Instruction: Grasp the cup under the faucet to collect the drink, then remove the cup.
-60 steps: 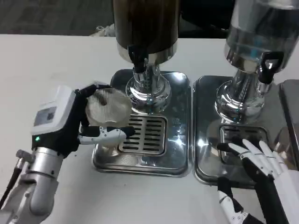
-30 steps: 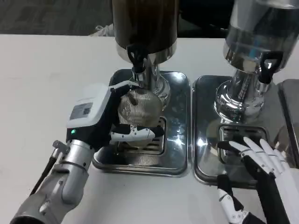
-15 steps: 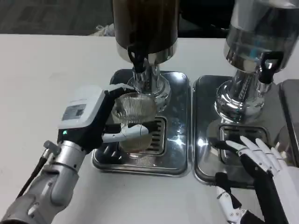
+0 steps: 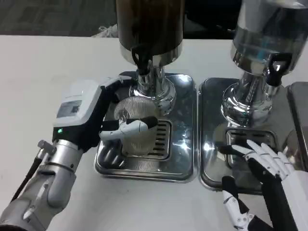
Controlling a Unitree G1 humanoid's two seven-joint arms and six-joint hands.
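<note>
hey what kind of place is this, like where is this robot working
Probably a self-serve drinks station, or a lab mock-up of one. Two drink dispensers, one dark and one clear, stand on steel drip trays on a white table. The left hand holds a ribbed clear cup below the dark one's faucet.

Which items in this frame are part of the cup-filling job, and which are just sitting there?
In the job:
cup, ribbed and clear, held by the left robot hand
dark dispenser with its faucet
drip tray under the cup

Lying about:
clear dispenser on the right
second tray, where the right robot hand rests open
</note>
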